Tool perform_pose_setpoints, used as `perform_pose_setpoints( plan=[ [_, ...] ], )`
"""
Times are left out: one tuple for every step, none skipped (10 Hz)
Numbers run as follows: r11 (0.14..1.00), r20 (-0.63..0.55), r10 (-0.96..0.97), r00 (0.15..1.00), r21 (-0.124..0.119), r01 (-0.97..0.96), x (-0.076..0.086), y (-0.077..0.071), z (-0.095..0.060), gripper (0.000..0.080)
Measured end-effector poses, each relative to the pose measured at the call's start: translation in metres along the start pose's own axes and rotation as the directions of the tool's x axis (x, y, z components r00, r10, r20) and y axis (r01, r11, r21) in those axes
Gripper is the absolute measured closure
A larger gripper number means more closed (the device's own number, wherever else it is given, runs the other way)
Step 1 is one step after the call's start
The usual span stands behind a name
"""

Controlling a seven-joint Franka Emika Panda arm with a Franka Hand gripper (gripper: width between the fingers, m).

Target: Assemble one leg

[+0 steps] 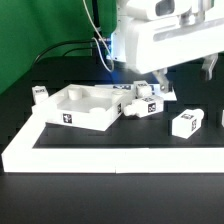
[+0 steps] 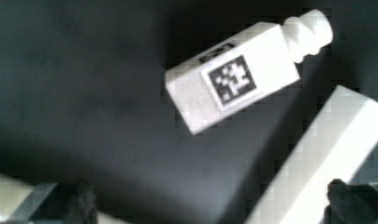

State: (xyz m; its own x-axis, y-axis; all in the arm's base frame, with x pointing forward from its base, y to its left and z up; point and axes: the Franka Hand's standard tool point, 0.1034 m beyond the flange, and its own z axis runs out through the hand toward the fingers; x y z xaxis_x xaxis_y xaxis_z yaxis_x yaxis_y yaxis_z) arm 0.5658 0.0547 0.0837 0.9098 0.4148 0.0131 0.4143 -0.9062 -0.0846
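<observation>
White leg [image 2: 239,75]: blocky body, black-and-white tag on face, ridged screw tip at one end, lying on black table [image 2: 79,60]. Gripper [image 2: 204,200] spread wide, empty.

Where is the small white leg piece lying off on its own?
The lone leg lies on the black table at the exterior view's right, apart from the square white top, near the white border strip.

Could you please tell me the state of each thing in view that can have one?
Claw: open, empty, hovering above a leg.
Leg beneath the claw: lying on its side, loose, not gripped.
Table top: lying flat, no leg standing in it.
Leg at the exterior view's right: lying loose, apart from the others.
</observation>
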Motion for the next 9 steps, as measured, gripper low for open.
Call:
perform_pose_setpoints(
  plan=[
    [0.998, 0.010, 0.062, 0.998, 0.015, -0.062, -0.001, 0.002, 0.012, 0.0150],
    [0.985, -0.004, 0.169, 0.986, 0.024, -0.169, 0.001, 0.001, 0.018, 0.0150],
    [0.972, -0.002, 0.235, 0.972, 0.025, -0.234, 0.001, 0.000, 0.017, 0.0150],
    [0.962, -0.001, 0.274, 0.962, 0.026, -0.274, 0.002, 0.000, 0.017, 0.0150],
    [0.933, 0.001, 0.358, 0.934, 0.032, -0.358, 0.002, -0.001, 0.017, 0.0150],
    [0.905, 0.005, 0.425, 0.905, 0.032, -0.425, 0.002, -0.002, 0.018, 0.0150],
    [0.817, 0.022, 0.576, 0.817, 0.026, -0.576, -0.002, -0.009, 0.027, 0.0150],
    [0.730, 0.039, 0.682, 0.730, 0.015, -0.683, -0.005, -0.016, 0.039, 0.0150],
    [0.665, 0.049, 0.746, 0.664, 0.006, -0.747, -0.006, -0.021, 0.047, 0.0150]
  ],
)
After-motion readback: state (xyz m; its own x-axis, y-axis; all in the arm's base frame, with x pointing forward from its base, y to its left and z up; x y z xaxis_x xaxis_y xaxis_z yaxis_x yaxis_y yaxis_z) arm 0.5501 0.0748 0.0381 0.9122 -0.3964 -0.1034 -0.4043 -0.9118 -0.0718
